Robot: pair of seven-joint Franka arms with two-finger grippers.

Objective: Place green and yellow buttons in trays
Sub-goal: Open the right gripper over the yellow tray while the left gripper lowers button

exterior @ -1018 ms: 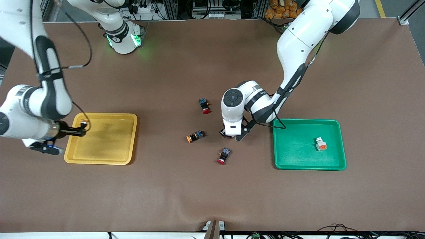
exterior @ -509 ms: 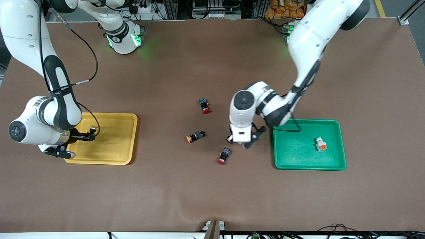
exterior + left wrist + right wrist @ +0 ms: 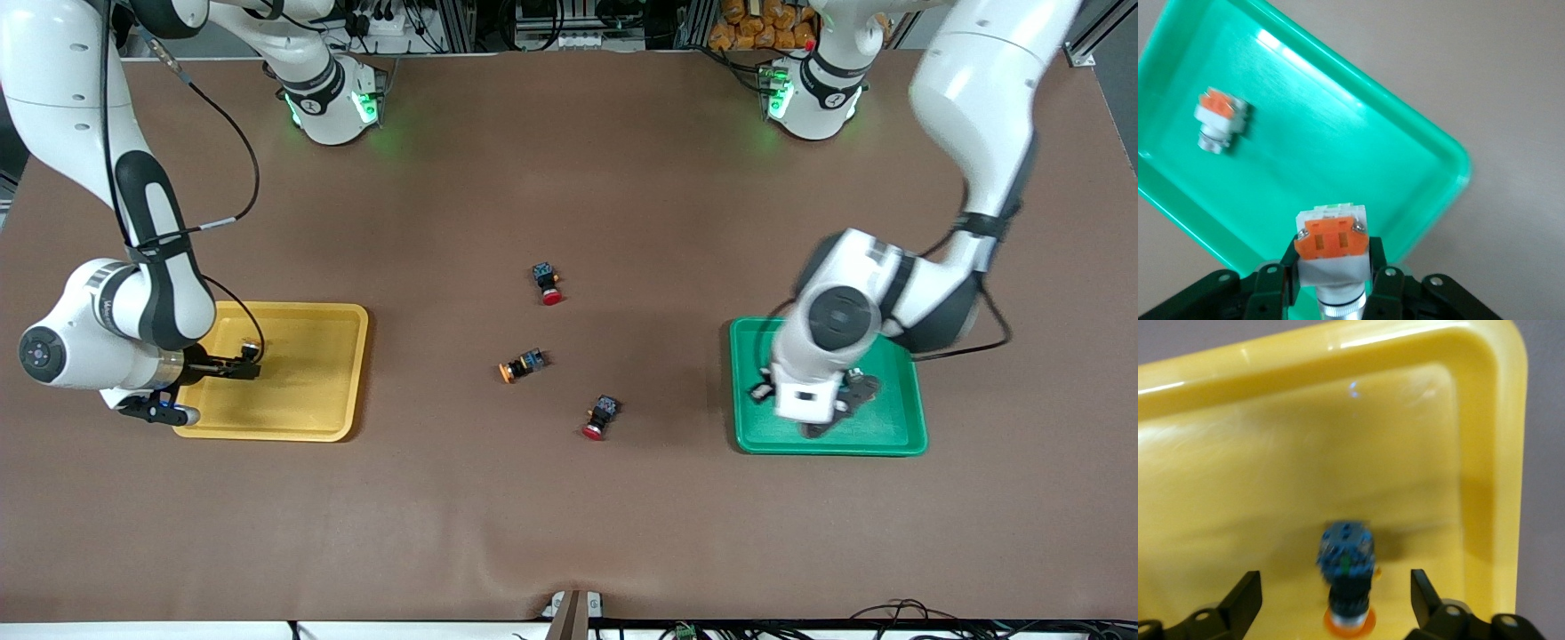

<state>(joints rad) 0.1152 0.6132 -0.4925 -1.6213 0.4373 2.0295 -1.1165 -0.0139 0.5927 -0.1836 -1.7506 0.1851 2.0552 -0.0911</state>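
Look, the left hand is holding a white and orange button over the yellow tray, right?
Not quite. The left hand does hold a white and orange button, but it is over the green tray, not the yellow one. The left wrist view shows green plastic under the held button, with another white and orange button lying in it.
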